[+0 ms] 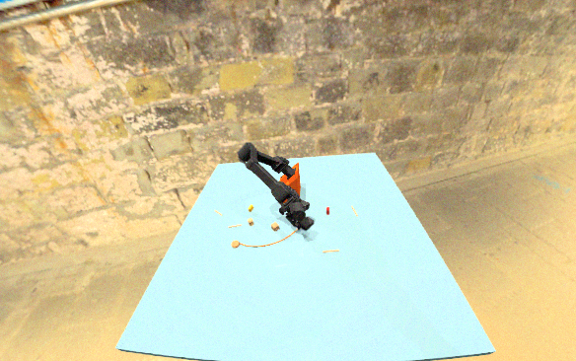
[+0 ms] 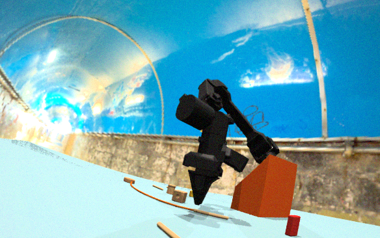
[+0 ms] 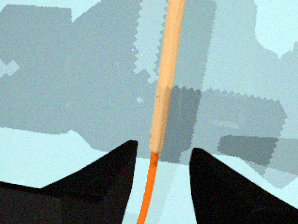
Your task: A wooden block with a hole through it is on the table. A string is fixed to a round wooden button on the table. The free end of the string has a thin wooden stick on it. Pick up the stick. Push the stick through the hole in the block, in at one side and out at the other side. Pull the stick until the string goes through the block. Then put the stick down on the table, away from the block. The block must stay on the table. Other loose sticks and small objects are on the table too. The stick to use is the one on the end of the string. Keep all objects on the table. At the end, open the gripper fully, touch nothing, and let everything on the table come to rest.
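Observation:
The wooden stick (image 2: 213, 214) (image 3: 167, 75) on the string's end lies on the table, mostly hidden behind the gripper in the top view. The orange string (image 1: 256, 246) (image 2: 156, 198) (image 3: 146, 202) curves from it to the round button (image 1: 235, 244) (image 2: 129, 180). My gripper (image 2: 198, 203) (image 3: 164, 153) is partly open and empty, above the joint of stick and string. In the wrist view the fingertips stand on either side of that joint. The block with the hole (image 1: 275, 227) (image 2: 179, 196) stands on the table between button and gripper; its hole faces the exterior view.
A second small block (image 1: 251, 222) (image 2: 170, 189) and a yellow piece (image 1: 251, 208) (image 2: 191, 194) are beyond the holed block. A red cylinder (image 1: 327, 210) (image 2: 293, 225) stands right of the arm. One loose stick (image 1: 330, 252) (image 2: 167, 230) lies in front; several others lie at the sides.

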Controlling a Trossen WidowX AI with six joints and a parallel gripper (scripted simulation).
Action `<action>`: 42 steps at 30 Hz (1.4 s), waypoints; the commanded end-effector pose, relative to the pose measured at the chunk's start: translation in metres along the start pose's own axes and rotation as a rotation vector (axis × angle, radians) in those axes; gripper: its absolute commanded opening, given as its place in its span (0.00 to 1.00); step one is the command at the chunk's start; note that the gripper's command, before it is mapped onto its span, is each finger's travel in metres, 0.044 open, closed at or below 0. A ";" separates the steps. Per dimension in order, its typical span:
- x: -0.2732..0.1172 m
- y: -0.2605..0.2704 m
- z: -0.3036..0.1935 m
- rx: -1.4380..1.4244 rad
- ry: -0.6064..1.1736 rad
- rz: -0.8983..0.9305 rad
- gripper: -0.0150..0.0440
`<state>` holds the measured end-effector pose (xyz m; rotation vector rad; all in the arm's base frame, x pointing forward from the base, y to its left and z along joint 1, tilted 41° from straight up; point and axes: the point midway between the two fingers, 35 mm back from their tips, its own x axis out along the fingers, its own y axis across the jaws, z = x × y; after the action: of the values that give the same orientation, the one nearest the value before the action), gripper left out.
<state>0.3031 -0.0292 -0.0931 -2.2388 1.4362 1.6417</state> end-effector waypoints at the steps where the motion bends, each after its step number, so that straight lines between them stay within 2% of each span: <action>1: 0.007 0.002 0.001 -0.005 0.002 0.005 0.46; 12: 0.019 0.003 0.001 -0.005 0.003 0.007 0.46; 17: 0.017 0.002 0.001 -0.001 0.000 0.004 0.25; 42: -0.004 0.000 0.000 -0.001 -0.002 0.002 0.25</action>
<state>0.3000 -0.0318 -0.0940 -2.2332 1.4488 1.6546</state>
